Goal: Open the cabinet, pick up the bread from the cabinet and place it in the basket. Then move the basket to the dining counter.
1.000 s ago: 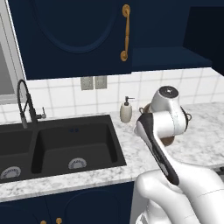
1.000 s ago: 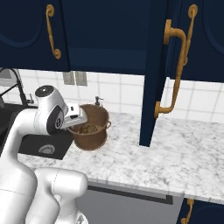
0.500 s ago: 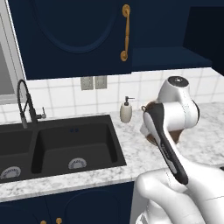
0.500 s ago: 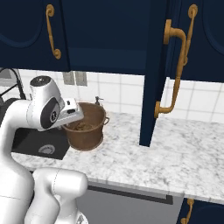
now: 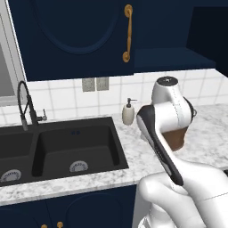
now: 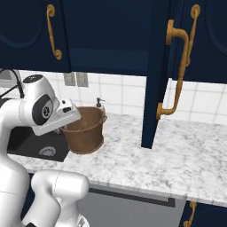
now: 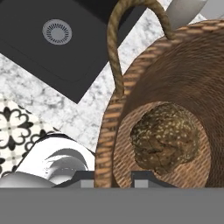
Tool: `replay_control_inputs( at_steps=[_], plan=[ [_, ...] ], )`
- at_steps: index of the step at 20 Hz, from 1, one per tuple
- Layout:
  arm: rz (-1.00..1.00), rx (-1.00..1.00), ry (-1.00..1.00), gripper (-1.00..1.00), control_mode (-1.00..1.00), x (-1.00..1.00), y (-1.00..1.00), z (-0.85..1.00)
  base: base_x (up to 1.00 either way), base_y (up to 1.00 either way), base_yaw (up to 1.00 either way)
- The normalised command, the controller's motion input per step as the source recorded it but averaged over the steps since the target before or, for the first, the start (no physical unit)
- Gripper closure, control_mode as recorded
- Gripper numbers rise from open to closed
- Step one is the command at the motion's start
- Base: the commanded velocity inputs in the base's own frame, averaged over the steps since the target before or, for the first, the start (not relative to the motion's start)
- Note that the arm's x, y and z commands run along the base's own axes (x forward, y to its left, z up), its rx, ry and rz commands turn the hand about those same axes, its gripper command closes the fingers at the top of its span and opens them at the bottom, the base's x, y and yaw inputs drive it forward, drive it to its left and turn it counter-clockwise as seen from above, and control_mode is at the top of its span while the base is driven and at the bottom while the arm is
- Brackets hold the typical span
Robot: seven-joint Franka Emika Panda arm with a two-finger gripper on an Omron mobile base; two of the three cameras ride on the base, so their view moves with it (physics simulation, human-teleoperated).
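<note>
1. Your end effector (image 7: 113, 178) sits at the bottom centre of the hand view, its two dark tips closed narrow on the rolled rim of the brown woven bucket-shaped basket (image 7: 175, 83): one tip outside the wall, one inside.
2. The small lumpy golden-brown bread roll (image 7: 164, 138) lies on the basket floor, just up and right of the tips in the hand view, already inside and apart from them.
3. In the right base view the basket (image 6: 84, 135) appears at left of centre over the white-grey marble tabletop (image 6: 177, 155), the left part of its rim hidden behind the white hand. Whether its base touches the marble, you cannot tell.
4. The dark navy wall cabinet door with the curly brass handle (image 6: 156, 75) stands open at upper right of that frame, well apart from the basket.
5. In the left base view the basket (image 5: 176, 139) peeks out brown behind the arm, right of centre, beside the black sink (image 5: 75, 149).
6. Judged from this, the carry turns on one relation: the load hangs off one side of the grip, so expect it to tilt.
</note>
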Motion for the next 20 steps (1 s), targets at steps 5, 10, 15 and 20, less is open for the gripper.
replay_control_inputs(
  at_steps=[5,10,15,20],
  plan=[
    [0.0,0.0,0.0,1.0,-1.0,0.0,0.0,0.0,0.0,0.0,0.0],
    [0.0,0.0,0.0,1.0,-1.0,-0.03,0.0,0.0,0.0,0.0,0.0],
    [0.0,0.0,0.0,1.0,1.0,-0.08,0.0,0.0,-0.52,0.0,-0.02],
    [0.0,0.0,0.0,1.0,1.0,0.0,0.0,0.0,-0.93,0.0,-0.27]
  ],
)
